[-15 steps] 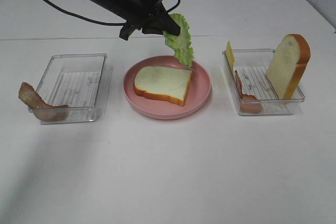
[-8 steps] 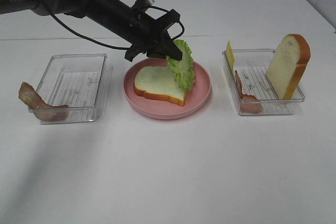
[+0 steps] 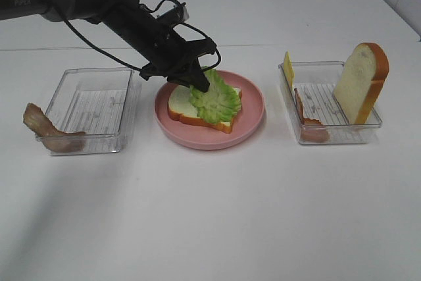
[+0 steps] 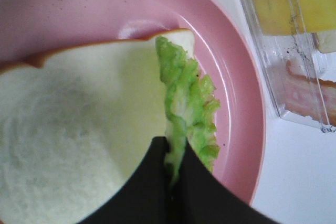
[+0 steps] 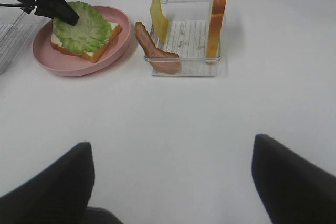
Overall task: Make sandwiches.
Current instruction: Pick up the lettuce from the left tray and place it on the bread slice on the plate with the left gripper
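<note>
The lettuce [image 3: 214, 100] was held pinched by one edge in the clenched left gripper [image 3: 200, 85]. Most of the leaf was laid on the bread [image 3: 179, 104], which lay flat on the plate [image 3: 255, 106]. The leaf was spread over the half of the slice nearer the right tray [image 3: 329, 137], and the pinched end was raised off the bread.

Several faults were judged possible from here. Were the arm lifted before the jaws were opened, the leaf would be dragged off, and the bread perhaps shifted with it. Were the jaws opened with the end raised, the ruffled leaf might be sprung sideways or tipped over the crust onto the plate. Were the fingertips pressed lower, the slice could be pushed across the plate. A leaf left off-centre would give a poor bed for later layers, which might be slid off.

The right gripper [image 5: 173, 177] was spread wide with nothing in it, over bare table, well apart from the plate. Were it sent across for the plate while the left arm was over it, the arms could be brought into contact.
</note>
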`<action>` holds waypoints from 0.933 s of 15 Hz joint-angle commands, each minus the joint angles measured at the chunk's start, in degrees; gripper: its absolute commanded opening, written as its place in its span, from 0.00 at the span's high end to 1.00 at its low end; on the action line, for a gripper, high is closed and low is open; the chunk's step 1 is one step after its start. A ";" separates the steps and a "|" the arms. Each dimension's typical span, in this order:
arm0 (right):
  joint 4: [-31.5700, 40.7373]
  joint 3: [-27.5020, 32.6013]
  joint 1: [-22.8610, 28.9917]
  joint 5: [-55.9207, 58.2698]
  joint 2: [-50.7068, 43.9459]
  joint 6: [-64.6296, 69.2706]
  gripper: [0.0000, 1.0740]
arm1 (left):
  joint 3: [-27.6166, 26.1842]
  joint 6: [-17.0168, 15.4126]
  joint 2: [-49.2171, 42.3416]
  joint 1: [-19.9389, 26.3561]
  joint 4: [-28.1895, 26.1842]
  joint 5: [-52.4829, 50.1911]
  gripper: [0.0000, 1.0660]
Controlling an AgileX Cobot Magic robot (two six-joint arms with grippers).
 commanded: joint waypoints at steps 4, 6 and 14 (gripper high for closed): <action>0.17 0.11 -0.17 -0.69 -0.69 -0.06 0.28 | -0.29 -3.84 -0.34 -0.06 3.32 -3.27 1.00; 0.17 0.11 -0.17 -0.69 -0.69 -0.06 0.28 | -0.29 -7.05 -0.34 -0.06 6.65 -3.21 1.00; 0.17 0.11 -0.17 -0.69 -0.69 -0.06 0.28 | -2.98 -8.77 -0.97 -0.06 8.65 -1.26 0.31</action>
